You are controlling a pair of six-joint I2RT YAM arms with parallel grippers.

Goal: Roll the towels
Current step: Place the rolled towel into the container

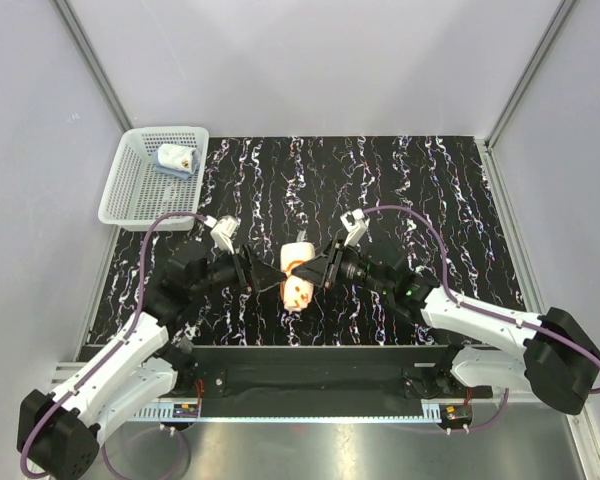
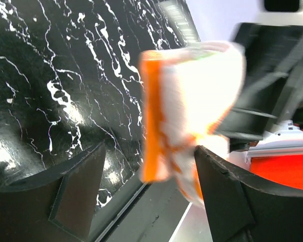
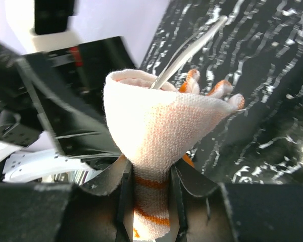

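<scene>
We look down on a black tabletop veined with white like marble [image 1: 430,200]. Two black and white robot arms reach inward from its near edge and meet over the near middle. At the far left corner sits a white perforated plastic basket [image 1: 130,200], and inside it lies a small light-blue cloth towel [image 1: 175,158], bundled up. We cannot tell how neatly it is rolled.

Between the arms is the white cloth towel with orange print [image 1: 298,280], a small bunched lump. Only the overhead view shows both arms, the basket and the blue towel.

The right wrist view shows what the overhead view hides. The right gripper [image 3: 150,186] has its fingers pressed narrow onto the middle of the white towel [image 3: 156,121], which flares above them like a cone, white reverse outward.

The left wrist view is blurred. The left gripper [image 2: 151,176] stands spread wide, with the white towel [image 2: 192,101] hanging between its dark fingers [image 2: 78,189]. We cannot tell whether either pad touches the cloth.
</scene>
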